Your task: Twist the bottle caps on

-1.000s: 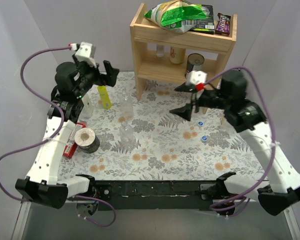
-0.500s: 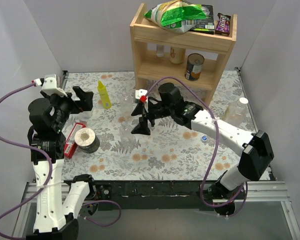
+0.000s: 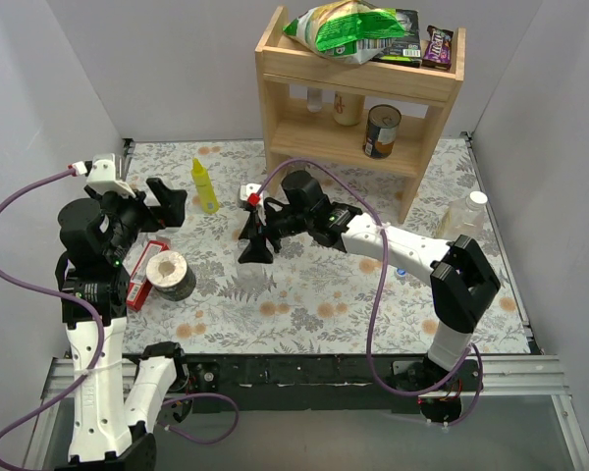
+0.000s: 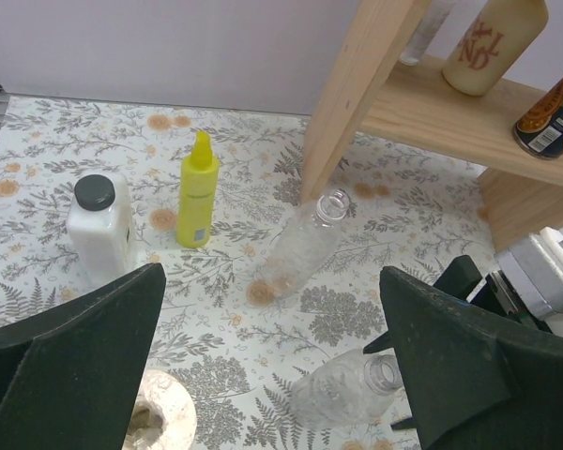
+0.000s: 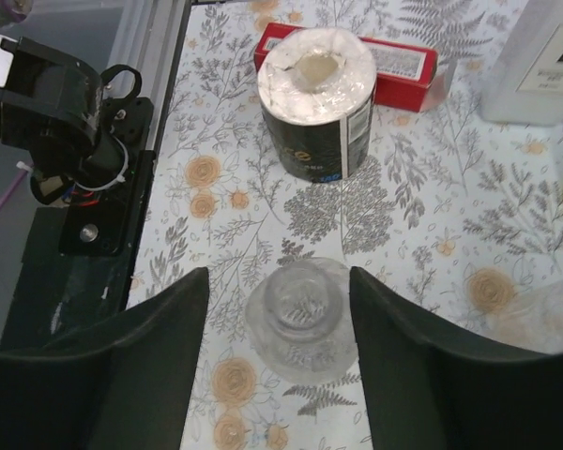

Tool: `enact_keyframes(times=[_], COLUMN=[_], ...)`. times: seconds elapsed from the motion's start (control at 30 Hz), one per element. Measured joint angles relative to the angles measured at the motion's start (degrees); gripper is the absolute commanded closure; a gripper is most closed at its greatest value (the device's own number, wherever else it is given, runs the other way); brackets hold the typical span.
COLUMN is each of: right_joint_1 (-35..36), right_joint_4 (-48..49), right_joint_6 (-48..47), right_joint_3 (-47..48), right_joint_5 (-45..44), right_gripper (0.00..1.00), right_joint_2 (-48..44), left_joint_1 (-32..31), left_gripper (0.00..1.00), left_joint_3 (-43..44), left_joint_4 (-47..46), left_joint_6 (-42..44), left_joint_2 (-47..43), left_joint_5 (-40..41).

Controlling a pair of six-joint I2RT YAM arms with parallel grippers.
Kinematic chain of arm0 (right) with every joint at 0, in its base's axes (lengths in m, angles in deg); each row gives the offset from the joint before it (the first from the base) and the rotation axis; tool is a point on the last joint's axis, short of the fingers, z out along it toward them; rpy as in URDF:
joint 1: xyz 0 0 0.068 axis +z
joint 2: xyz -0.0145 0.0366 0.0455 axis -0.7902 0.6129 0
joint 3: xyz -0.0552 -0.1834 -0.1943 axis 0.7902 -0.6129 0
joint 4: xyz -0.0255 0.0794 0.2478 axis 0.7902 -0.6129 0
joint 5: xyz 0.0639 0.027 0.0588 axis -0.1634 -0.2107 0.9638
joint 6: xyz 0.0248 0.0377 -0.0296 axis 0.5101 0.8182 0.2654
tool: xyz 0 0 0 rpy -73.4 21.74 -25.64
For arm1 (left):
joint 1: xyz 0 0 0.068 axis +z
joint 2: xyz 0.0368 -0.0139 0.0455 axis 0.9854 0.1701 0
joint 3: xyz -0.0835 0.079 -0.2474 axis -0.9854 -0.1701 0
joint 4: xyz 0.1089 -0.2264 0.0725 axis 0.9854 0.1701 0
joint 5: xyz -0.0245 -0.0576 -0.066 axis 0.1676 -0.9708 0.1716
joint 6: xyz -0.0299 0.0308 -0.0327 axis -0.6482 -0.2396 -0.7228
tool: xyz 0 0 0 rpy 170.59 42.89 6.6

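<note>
As seen from above, right gripper (image 3: 255, 235) sits in front of the wooden shelf (image 3: 358, 108), left gripper (image 3: 162, 201) well left of it.
Left wrist: jaws wide, empty; two uncapped clear bottles (image 4: 305, 246) before the shelf post.
Right wrist: jaws parted astride one clear bottle (image 5: 300, 323), gap at one finger.

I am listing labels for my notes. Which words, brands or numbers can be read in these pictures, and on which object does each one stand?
"ND": large red-brown letters on the cream bottle on the shelf; the rest is cut off.
Too small or blurred to read: the print on the can, the yellow bottle, the white bottle, the red box, the wrapped roll and the brown packet.
</note>
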Motion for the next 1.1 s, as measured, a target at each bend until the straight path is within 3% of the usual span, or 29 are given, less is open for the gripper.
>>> enact_keyframes(times=[0.1,0.23,0.47,0.6,0.73,0.87,0.97,1.1], right_joint_1=[-0.02,0.13,-1.33,-7.32,-14.53,-15.13,-14.23,-13.97], right_joint_4=[4.0,7.04,0.33,-9.7,-18.82,-24.26,-26.21,-27.56], right_joint_6=[1.6,3.08,2.69,2.75,1.49,0.57,0.0,-0.31], right_joint_3=[-1.46,-2.73,1.05,5.44,10.71,16.94,19.47,20.13], right_joint_5=[-0.24,-2.56,-3.74,-1.16,1.11,2.38,3.41,4.79], right_gripper=[0.62,0.78,0.85,0.88,0.99,0.99,0.99,0.99], right_joint_2=[0.0,0.0,-0.26,-3.82,-10.16,-14.05,-15.58,-16.09], left_joint_1=[0.04,0.04,0.04,0.04,-0.26,-7.82,-18.47,-24.74], left_gripper=[0.02,0.02,0.02,0.02,0.02,0.02,0.02,0.02], left_joint_3=[-0.33,-2.47,-5.27,-6.54,-9.51,-13.09,-15.26,-16.15], left_joint_4=[-0.04,-0.28,0.26,0.28,0.37,-2.54,-6.16,-12.22], left_joint_6=[0.33,1.38,6.62,12.57,16.46,18.12,18.47,17.99], left_joint_2=[0.04,0.0,1.6,1.46,1.84,4.35,6.8,9.88], left_joint_5=[-1.27,-4.28,-16.68,-29.31,-41.22,-44.04,-41.66,-39.04])
